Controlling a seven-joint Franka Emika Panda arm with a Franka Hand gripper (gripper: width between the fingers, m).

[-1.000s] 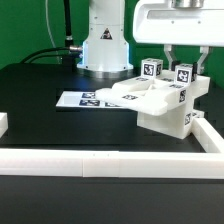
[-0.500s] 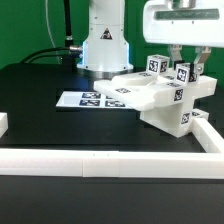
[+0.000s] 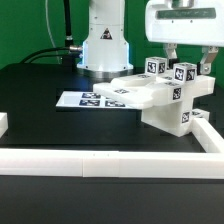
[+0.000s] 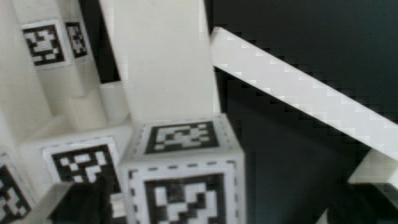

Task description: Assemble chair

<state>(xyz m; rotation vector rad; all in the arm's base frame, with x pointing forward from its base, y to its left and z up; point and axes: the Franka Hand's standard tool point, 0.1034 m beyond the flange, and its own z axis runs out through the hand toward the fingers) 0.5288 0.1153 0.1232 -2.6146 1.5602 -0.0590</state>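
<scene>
The chair (image 3: 165,104) is a blocky white body of joined pieces with black-and-white tags, standing at the exterior view's right on the black table. Two tagged posts rise from it, one (image 3: 153,67) nearer the middle and one (image 3: 185,73) under the hand. My gripper (image 3: 188,62) hangs above the chair with its fingers on either side of the second post, open. In the wrist view that post's tagged top (image 4: 185,185) lies between the fingers, near my gripper (image 4: 222,205). One dark finger (image 4: 80,205) is close beside it and the other side stands apart.
The marker board (image 3: 85,99) lies flat on the table beside the chair. A long plain white border rail (image 3: 110,162) runs along the front and another (image 3: 210,132) at the exterior view's right, close to the chair. The robot base (image 3: 105,45) stands behind.
The gripper has stayed in place over the chair, and its fingers now stand wider apart round the post. The chair has turned noticeably in place.
</scene>
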